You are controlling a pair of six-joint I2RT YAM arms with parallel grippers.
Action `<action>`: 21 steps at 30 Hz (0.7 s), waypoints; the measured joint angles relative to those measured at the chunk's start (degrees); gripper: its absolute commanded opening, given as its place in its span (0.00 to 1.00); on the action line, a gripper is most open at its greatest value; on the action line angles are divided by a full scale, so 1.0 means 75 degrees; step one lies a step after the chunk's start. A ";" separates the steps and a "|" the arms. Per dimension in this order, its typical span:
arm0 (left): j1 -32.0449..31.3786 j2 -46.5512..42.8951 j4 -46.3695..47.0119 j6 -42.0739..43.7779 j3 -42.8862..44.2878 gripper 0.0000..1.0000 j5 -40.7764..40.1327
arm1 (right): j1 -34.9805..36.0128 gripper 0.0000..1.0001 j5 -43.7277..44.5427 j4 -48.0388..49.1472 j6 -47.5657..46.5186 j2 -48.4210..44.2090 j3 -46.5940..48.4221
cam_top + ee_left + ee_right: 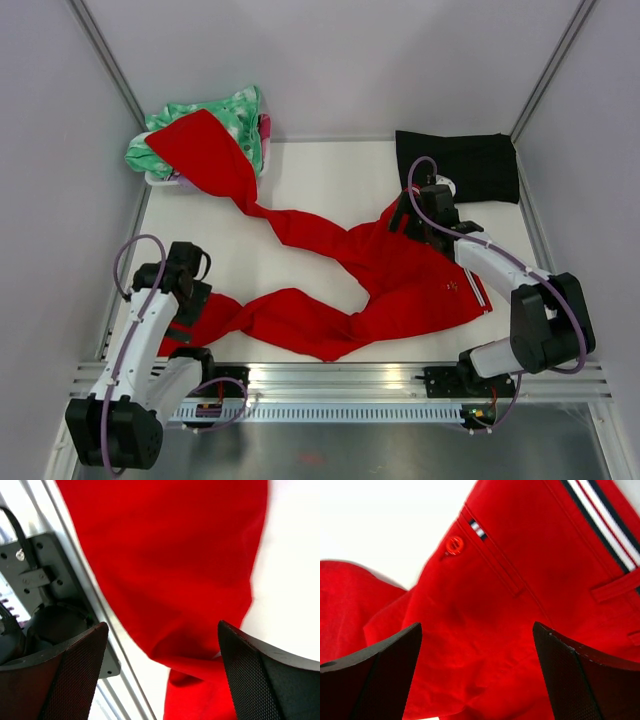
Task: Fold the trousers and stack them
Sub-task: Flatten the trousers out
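Note:
The red trousers (400, 280) lie spread across the white table. One leg runs up to the far left and drapes over the green garment. The other leg curves toward the near left edge. The striped waistband (478, 292) is at the right. My left gripper (188, 312) hovers open over the near-left leg end, and red cloth (175, 555) lies loose below the gap between its fingers (162, 630). My right gripper (407, 216) stands open just above the seat of the trousers (485, 630), near a red button (454, 545), with nothing pinched between its fingertips (476, 627).
A black folded cloth (460, 165) lies at the far right. A green-and-white mottled garment (235, 115) is piled in a white basket (160, 180) at the far left corner. An aluminium rail (340, 375) runs along the near edge, close beside the left gripper (75, 555).

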 measured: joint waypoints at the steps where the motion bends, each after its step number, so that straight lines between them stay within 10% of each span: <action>1: 0.0000 0.0000 -0.0015 -0.0058 -0.0085 0.94 0.0070 | 0.0000 0.98 -0.0009 0.0020 0.0058 0.0000 -0.0070; 17: -0.0003 0.0230 0.1877 -0.0195 -0.1725 0.84 0.1434 | 0.0000 0.98 -0.0154 0.0055 0.0128 0.0154 -0.0239; 21: -0.0006 0.0096 0.2136 -0.0291 -0.2031 0.29 0.1547 | 0.0000 0.98 -0.0175 0.0076 0.0119 0.0154 -0.0239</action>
